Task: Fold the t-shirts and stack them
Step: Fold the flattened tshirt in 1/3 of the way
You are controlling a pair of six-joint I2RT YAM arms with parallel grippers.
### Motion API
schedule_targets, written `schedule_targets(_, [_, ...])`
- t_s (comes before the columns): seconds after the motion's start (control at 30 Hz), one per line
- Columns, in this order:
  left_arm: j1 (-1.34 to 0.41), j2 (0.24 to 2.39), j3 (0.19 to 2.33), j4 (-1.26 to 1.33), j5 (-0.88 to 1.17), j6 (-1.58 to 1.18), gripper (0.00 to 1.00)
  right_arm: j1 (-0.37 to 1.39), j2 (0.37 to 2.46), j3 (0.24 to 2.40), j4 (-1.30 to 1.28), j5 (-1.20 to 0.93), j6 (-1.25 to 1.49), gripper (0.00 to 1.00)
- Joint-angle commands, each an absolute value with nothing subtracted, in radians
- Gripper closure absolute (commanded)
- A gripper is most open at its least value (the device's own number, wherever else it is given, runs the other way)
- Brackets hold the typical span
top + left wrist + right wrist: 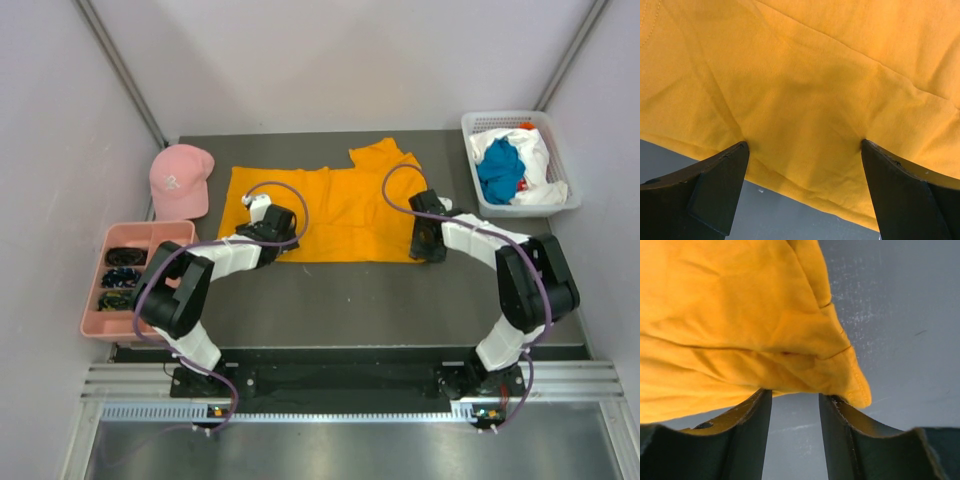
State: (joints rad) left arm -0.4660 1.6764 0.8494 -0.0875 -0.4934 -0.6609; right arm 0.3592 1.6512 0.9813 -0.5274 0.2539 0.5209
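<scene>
shirts: three counted. one bright orange-yellow cloth t-shirt (340, 205) lies spread flat on the dark grey table (380, 300). one teal-blue shirt (500, 172) and one white shirt (537, 152) are bunched together in the white slotted plastic basket (480, 121) at the far right.
other: one pink baseball cap (180, 178) at far left. one pink plastic tray (150, 232) near it, three compartments, small dark items inside.
left gripper (805, 150): fingers (720, 182) spread wide, tips down on the orange shirt just inside its near hem, nothing clamped.
right gripper (795, 397): fingers (742, 435) a narrow gap apart, bare table showing between them. the shirt's corner sits at the tips, not pinched.
top view only: basket, cap, tray, both arms, whole shirt outline.
wrist views only: finger gaps, hem stitching.
</scene>
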Motion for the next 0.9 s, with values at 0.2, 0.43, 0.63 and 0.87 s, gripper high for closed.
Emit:
schedule_targets(0.2, [-0.451,1.667,0.818,-0.098,-0.491,-0.681,0.01,0.293,1.775,1.055,-0.552,0.316,0.557,0.59])
schedule_targets(0.43, [-0.434,1.666,0.807,-0.097,-0.485,-0.680,0.01,0.244,1.769,1.089,-0.591,0.353,0.548,0.59])
schedule_targets(0.63, [-0.423,1.669,0.804,-0.094,-0.474,-0.678,0.01,0.218,1.764,1.106,-0.630,0.434,0.546,0.59])
schedule_targets(0.87, [-0.420,1.651,0.787,-0.107,-0.485,-0.681,0.01,0.183,1.749,1.103,-0.644,0.482,0.555,0.59])
